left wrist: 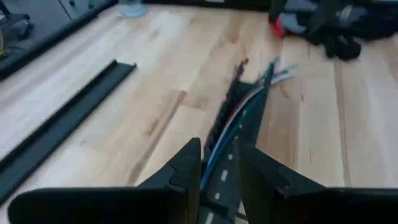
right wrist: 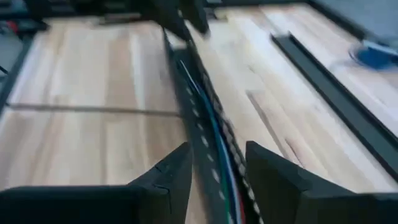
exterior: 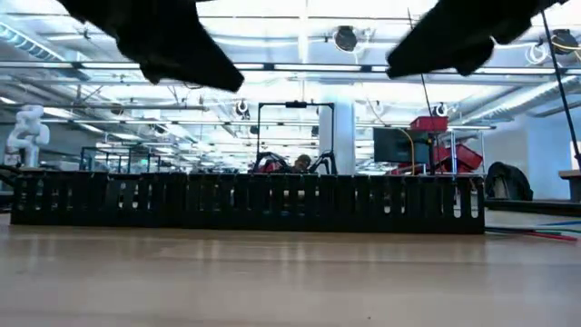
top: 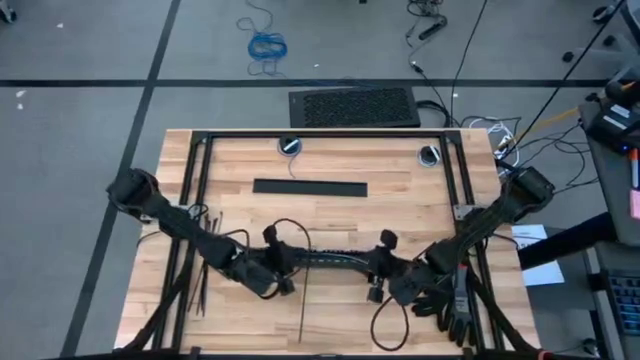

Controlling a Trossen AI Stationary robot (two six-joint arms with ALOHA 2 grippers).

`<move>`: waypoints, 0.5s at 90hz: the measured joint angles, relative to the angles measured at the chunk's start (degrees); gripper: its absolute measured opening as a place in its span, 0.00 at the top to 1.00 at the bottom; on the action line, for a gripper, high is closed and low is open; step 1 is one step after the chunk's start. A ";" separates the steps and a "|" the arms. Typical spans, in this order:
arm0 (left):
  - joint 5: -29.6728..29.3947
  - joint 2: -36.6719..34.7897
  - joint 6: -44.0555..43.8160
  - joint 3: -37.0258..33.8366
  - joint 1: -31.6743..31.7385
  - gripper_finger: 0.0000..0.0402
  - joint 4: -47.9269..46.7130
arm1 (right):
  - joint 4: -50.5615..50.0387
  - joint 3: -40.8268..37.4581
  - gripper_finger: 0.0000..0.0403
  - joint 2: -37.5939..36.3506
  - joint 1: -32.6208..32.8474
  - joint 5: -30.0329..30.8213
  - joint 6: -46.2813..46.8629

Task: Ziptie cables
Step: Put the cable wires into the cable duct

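Note:
The cables [top: 330,258], thin blue, green, pale and red wires running along a dark slotted strip, span between my two grippers over the table's near middle. My left gripper [top: 285,272] is open above their left end [left wrist: 239,118], and my right gripper [top: 378,280] above their right end [right wrist: 208,118]. The wires splay past the strip at the right arm's end [left wrist: 277,71]. Zipties [top: 200,285] lie flat on the wood beside the left arm. My left gripper [left wrist: 219,180] hovers open above the strip and wires, at the bundle's left end [left wrist: 221,158]. The bundle runs straight on from below the fingers, along them. My right gripper [right wrist: 217,180] hovers open above the bundle's right end [right wrist: 214,168]. The bundle runs on ahead along the fingers toward the left gripper.
A long flat black bar [top: 310,187] lies across the table's far middle. A black cable loop [top: 390,322] and dark clutter with a red part [top: 452,305] lie near the right arm. A dark frame [top: 320,135] borders the table.

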 joint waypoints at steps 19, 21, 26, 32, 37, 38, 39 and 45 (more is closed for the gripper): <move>17.20 1.95 5.88 0.09 -0.90 0.77 14.73 | -11.69 0.00 0.67 0.15 0.01 -5.70 5.67; 18.65 2.63 6.71 0.13 -1.29 0.77 17.28 | -13.23 0.00 0.67 0.15 0.01 -6.14 7.20; 20.82 4.25 8.16 0.13 -2.33 0.77 21.92 | -16.38 0.00 0.68 0.15 -0.02 -7.62 11.27; 20.81 5.67 8.03 0.13 -3.39 0.77 24.54 | -19.71 0.00 0.69 0.46 0.19 -10.57 16.14; 19.33 6.02 6.81 0.13 -4.15 0.77 23.95 | -21.05 0.00 0.70 1.30 0.95 -12.38 19.00; 18.90 6.02 6.56 0.12 -4.27 0.77 23.67 | -21.18 -0.01 0.70 1.50 1.16 -12.52 19.41; 18.45 6.02 6.31 0.11 -4.38 0.77 23.39 | -21.22 -0.03 0.71 1.71 1.37 -12.58 19.82; 15.66 6.04 4.74 0.11 -5.03 0.77 22.18 | -20.06 -0.04 0.73 3.44 2.27 -12.96 20.80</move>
